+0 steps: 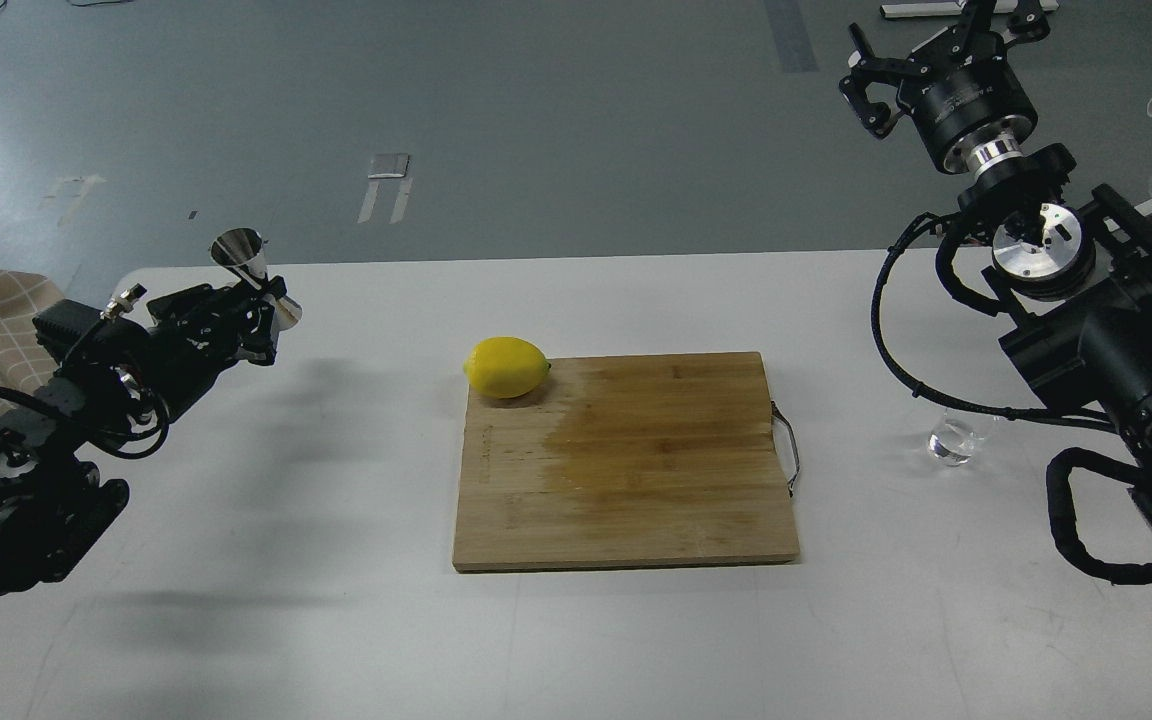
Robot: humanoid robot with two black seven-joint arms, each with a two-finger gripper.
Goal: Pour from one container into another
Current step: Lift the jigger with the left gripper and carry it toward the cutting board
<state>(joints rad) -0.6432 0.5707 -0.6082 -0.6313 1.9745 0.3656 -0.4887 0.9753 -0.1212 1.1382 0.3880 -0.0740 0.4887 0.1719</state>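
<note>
Two containers were far apart at your white table (336,640). Your left gripper (266,305) was clamped on the waist of the steel jigger (254,275), holding it tilted near the table's far left edge; its contents could not be seen. The glass tumbler (954,440) stood on the table near the right side, just below your right arm's cable, and looked clear, though any liquid in it could not be made out. Your right gripper (936,45) hung high beyond the far edge, fingers spread wide with nothing between them. Between the two containers lay a wooden cutting board (626,470) with a lemon (507,367) at its far left corner. Bare tabletop lay along the near edge and left of the board.
</note>
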